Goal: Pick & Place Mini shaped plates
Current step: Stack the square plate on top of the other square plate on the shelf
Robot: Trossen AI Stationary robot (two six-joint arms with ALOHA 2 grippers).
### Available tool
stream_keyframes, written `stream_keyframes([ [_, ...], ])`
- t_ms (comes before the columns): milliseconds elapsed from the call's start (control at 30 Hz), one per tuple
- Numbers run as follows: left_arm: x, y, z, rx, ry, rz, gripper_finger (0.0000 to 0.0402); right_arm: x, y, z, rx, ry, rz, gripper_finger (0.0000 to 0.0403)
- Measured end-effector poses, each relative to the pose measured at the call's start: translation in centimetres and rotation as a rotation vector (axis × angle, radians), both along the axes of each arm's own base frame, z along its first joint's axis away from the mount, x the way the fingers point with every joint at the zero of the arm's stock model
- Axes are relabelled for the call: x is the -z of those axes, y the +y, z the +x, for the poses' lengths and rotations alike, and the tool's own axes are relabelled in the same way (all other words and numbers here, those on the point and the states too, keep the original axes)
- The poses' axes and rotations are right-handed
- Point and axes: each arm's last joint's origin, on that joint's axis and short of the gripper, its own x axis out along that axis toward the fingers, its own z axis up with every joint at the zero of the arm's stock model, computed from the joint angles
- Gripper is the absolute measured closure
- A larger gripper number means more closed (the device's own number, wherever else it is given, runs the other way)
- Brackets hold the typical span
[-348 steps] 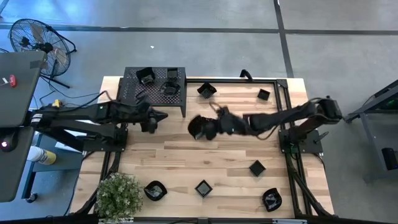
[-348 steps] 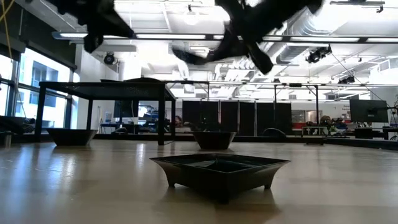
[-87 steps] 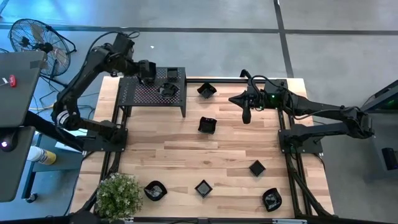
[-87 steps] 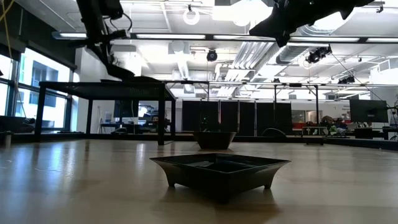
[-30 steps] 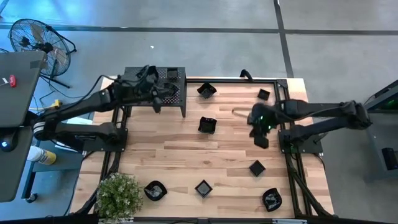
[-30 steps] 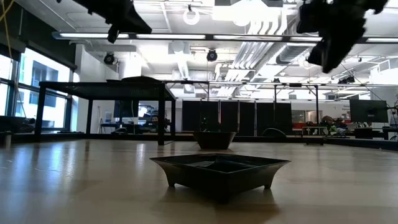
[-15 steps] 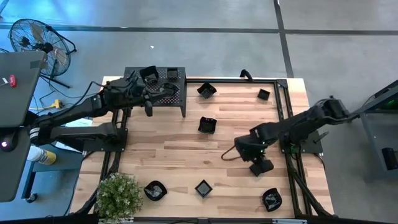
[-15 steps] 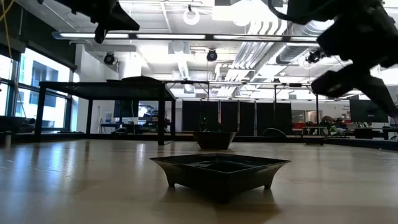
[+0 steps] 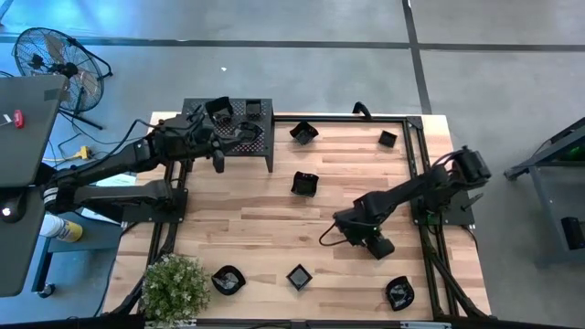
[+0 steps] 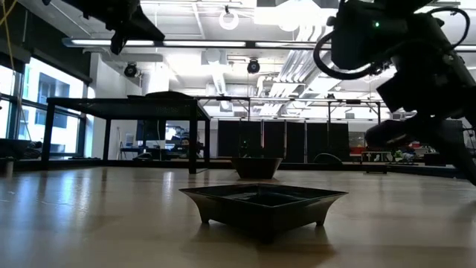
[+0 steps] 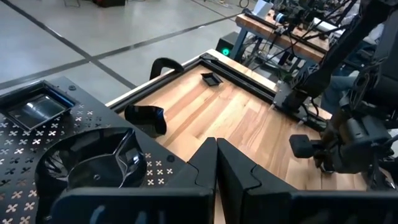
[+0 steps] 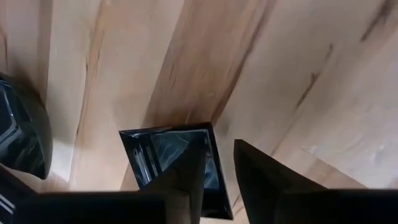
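step: reaching for a pick | right gripper point(image 12: 214, 174) low over a small square plate point(image 12: 155, 149) on the table point(image 9: 256, 224), jaws parted, one finger seemingly over its rim (nothing held) | left gripper point(image 11: 216, 163) closed, empty, by the shelf point(image 11: 25, 143) | next: straddle the rim, then close

left claw point(image 9: 218, 161): beside perforated shelf point(image 9: 196, 135) | right claw point(image 9: 367, 239): over a small square plate point(image 9: 380, 247)
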Motion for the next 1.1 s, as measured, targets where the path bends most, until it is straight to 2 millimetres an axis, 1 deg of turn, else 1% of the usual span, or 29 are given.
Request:
stream_keyframes([
  [200,0.1,0.0,0.0,0.009,0.004,-0.004,0.0401,0.5,0.2,0.1,-0.008,0.031,0.036,0.0349],
  [400,0.1,0.0,0.0,0.015,0.008,0.004,0.0401,0.6,0.1,0.1,0.038,0.053,0.045,0.0394],
  [533,0.1,0.0,0.0,0.015,0.008,0.005,0.0401,0.4,-0.1,0.1,0.088,0.068,0.057,0.0393],
  [600,0.1,0.0,0.0,0.015,0.008,0.005,0.0401,-0.1,-0.3,0.1,0.126,0.064,0.062,0.0393],
  [733,0.0,0.0,0.0,0.015,-0.002,0.008,0.0401,-2.0,-1.3,-0.1,0.246,0.029,0.075,0.0400],
  [867,-0.2,0.0,0.1,0.014,-0.022,0.006,0.0401,-4.7,-2.7,-0.6,0.426,-0.032,0.110,0.0400],
  [1000,-0.3,0.0,0.1,0.013,-0.031,0.008,0.0401,-7.8,-4.4,-1.0,0.613,-0.164,0.131,0.0400],
  [1100,-0.2,0.1,0.3,0.014,-0.028,0.003,0.0401,-10.4,-5.9,-0.8,0.755,-0.320,0.102,0.0400],
])
